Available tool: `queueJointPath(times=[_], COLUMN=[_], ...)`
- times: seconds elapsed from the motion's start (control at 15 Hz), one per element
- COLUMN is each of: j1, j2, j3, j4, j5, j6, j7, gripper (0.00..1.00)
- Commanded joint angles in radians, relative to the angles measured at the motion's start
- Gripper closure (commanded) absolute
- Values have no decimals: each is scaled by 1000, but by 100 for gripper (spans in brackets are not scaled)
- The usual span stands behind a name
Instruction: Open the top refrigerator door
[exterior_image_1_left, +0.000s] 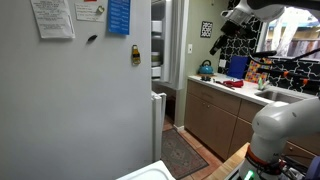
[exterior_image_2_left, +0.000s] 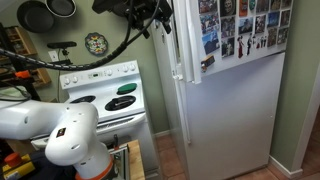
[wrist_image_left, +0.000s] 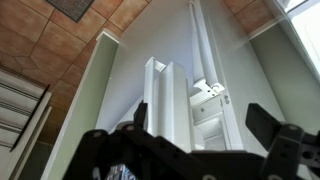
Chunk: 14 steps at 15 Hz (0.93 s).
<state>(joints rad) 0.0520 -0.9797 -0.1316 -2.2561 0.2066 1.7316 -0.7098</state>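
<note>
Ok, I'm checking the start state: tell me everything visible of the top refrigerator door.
The top refrigerator door is pale white, smooth, upright and open, seen nearly edge-on above the lower door. A long white vertical handle runs down its front. The open gripper hovers near its top; contact is unclear.

In both exterior views the top refrigerator door (exterior_image_2_left: 189, 40) sits higher than the lower door (exterior_image_2_left: 188, 130). In an exterior view the top door has photos (exterior_image_2_left: 245, 25) on its front; the stove (exterior_image_2_left: 105, 95) stands just left of the doors, pans (exterior_image_2_left: 45, 12) on the wall (exterior_image_2_left: 75, 25) behind it. The gripper (exterior_image_2_left: 160, 18) is near the top door, above the stove. In an exterior view a counter (exterior_image_1_left: 225, 88) lies right of the doors and farther off, a kettle (exterior_image_1_left: 205, 68) on it
</note>
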Motion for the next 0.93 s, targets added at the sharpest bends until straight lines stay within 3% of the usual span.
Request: queueJointPath(times=[0.0, 0.47, 0.53, 0.87], j1=[36, 51, 63, 64], j2=[-47, -106, -63, -87], j3=[-1, -2, -9, -9], j4=[-36, -71, -37, -53], j5=[-26, -25, -23, -24], j6=[-15, -55, -30, -37], j7=[40, 67, 55, 64], gripper=[0, 0, 0, 0])
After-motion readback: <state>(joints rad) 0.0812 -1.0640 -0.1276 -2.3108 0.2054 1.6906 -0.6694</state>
